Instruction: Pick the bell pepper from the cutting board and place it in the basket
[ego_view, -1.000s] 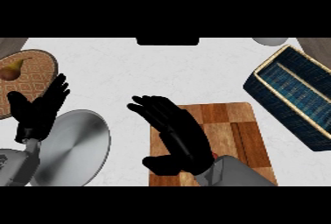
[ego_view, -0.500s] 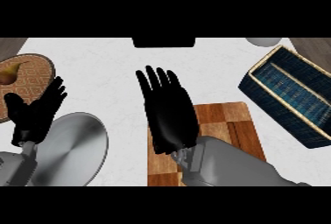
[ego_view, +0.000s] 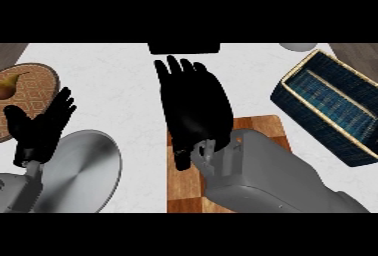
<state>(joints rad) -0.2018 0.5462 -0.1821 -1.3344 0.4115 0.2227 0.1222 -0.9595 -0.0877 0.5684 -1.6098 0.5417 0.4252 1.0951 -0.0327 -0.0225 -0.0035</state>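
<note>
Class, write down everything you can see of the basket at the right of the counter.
The basket is rectangular, with dark blue woven-looking walls and floor and a tan rim. It sits on the white counter, turned diagonally, its right part cut off by the view's edge. Nothing shows inside it. Its near-left corner lies close to the cutting board; whether they touch cannot be told. The open right hand is apart from it.

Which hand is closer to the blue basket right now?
Right. The right hand hovers open over the cutting board's far edge, just left of the basket and not touching it. The left hand rests open at the far left, by the grey plate.
</note>
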